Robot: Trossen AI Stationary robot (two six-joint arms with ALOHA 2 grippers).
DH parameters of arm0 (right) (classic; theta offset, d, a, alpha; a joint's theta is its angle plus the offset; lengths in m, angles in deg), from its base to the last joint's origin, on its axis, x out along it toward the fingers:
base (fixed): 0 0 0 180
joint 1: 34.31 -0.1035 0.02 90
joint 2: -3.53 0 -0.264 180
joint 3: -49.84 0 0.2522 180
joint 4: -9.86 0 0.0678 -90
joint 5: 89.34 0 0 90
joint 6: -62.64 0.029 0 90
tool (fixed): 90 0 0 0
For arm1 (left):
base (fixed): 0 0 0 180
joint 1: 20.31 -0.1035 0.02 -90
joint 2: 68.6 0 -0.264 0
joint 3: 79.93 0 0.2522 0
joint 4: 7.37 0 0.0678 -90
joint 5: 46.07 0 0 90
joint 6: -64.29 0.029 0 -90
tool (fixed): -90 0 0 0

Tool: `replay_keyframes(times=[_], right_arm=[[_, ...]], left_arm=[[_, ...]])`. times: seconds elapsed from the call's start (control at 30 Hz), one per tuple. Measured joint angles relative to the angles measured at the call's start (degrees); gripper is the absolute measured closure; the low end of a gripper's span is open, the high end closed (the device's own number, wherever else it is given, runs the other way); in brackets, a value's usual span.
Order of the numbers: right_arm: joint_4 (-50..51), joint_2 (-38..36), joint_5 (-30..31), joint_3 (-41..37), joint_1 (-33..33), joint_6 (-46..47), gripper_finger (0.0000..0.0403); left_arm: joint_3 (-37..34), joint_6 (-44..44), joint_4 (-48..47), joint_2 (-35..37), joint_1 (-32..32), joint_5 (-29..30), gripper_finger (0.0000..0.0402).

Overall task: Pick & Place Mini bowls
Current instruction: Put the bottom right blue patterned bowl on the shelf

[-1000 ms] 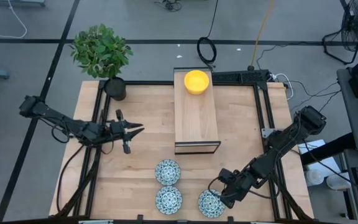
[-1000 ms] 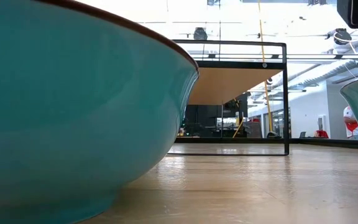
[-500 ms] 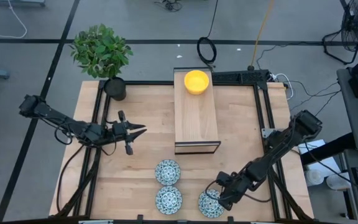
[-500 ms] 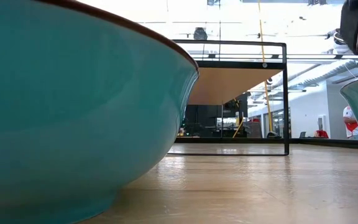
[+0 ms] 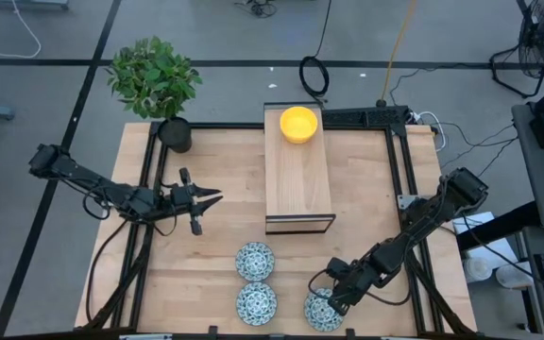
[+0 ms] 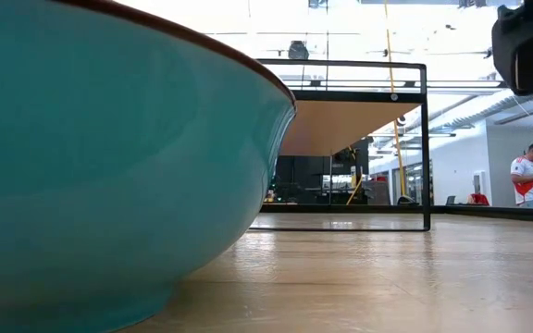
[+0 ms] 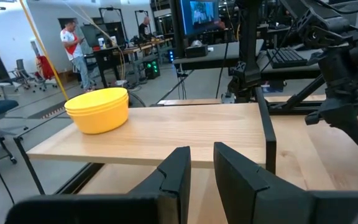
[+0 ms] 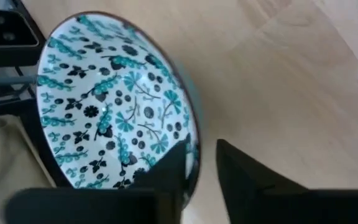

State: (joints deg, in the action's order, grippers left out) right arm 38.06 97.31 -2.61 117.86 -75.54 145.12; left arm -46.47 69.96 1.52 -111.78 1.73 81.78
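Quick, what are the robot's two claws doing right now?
Left gripper: nearly closed, holding nothing, above the table.
Right gripper: closing on the rim of the floral bowl.

1. We see a grey floor [image 5: 55, 38] crossed by dark lines, with cables.
2. A fan [image 5: 541, 33] stands far right.
3. Beyond the table we see bright ceiling lights and a person [image 6: 528, 176].

Pale wooden table [image 5: 215, 227], smooth, visible grain. Raised wooden shelf [image 5: 297, 179], matt, on black metal frame [image 6: 425, 148]. Glossy glazed patterned bowl [image 8: 104, 106]; smooth yellow bowls [image 7: 98, 110], slight sheen. Matt dark plastic fingers [image 7: 238, 177].
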Motion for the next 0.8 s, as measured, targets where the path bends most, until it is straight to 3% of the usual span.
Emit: replay_keyframes(times=[0.13,0.3,0.5,0.7,0.8], right_arm=[[0.3,0.0,-0.3,0.0,0.0,-4.0,0.0392],[0.5,0.0,1.7,0.0,0.2,-8.1,0.0398],[-3.7,-0.9,9.7,0.0,0.8,-15.4,0.04],[-22.3,-2.6,15.4,0.0,0.6,-38.2,0.0401],[-32.6,-2.5,18.3,0.0,1.0,-53.0,0.0401]], left_arm=[[0.0,0.0,0.0,0.0,0.0,0.0,0.0325],[0.0,-0.2,0.0,0.0,0.0,0.0,0.0325],[0.0,-1.5,0.2,0.0,0.0,0.0,0.0325],[0.0,-1.8,0.6,0.0,0.0,-0.1,0.0325],[0.0,-4.6,0.6,0.0,0.0,-4.5,0.0325]])
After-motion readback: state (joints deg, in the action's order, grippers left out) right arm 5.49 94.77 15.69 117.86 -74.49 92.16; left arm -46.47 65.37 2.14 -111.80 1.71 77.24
